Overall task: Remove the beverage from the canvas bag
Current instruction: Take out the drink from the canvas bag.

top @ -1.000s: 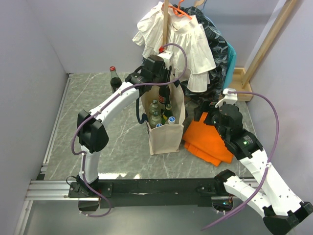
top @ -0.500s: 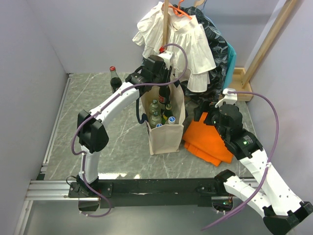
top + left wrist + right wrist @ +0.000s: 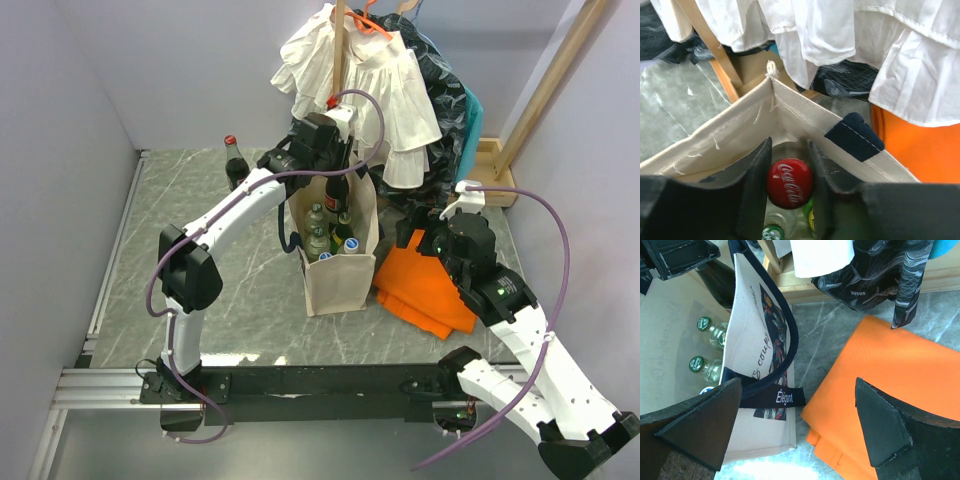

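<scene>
The cream canvas bag with navy handles stands mid-table and holds several bottles. My left gripper is over the bag's far end, shut on a dark cola bottle with a red cap, its fingers on either side of the neck. The bottle stands upright, partly above the bag rim. My right gripper is open and empty, to the right of the bag, above the bag's handle and the orange cloth. Green-capped bottles show inside the bag.
A second cola bottle stands on the table at the back left. A folded orange cloth lies right of the bag. White and dark garments hang on a wooden rack behind it. A wooden post leans at the right.
The left gripper and its bottle have not moved. The right arm has not moved.
</scene>
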Robot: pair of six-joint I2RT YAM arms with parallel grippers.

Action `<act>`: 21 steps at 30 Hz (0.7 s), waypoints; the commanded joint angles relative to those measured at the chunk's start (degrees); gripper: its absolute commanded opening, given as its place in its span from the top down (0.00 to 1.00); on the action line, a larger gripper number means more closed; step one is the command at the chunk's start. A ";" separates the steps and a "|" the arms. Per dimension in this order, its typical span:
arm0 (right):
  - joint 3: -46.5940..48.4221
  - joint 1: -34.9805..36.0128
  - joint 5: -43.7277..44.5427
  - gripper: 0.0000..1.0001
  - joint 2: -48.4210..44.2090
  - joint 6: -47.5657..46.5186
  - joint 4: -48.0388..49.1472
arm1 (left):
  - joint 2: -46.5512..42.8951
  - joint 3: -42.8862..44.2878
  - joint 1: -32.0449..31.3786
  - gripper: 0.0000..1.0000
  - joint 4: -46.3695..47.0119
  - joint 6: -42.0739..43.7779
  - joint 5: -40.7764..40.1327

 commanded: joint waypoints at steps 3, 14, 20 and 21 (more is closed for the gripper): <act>-0.38 0.16 0.67 0.00 -0.59 -0.56 1.36 | -2.15 1.42 -0.37 0.71 1.54 -0.75 -0.10; -0.47 0.16 0.76 0.00 -0.76 -0.56 1.27 | -1.18 4.58 -0.46 0.99 -0.49 -0.31 -0.10; -1.88 0.07 0.41 0.00 -2.34 -0.65 2.32 | -2.50 7.82 -0.99 0.99 -1.19 1.62 -2.47; -1.79 0.16 0.14 0.00 -2.26 -0.82 2.23 | -2.85 8.27 -0.99 0.99 -1.54 2.15 -2.56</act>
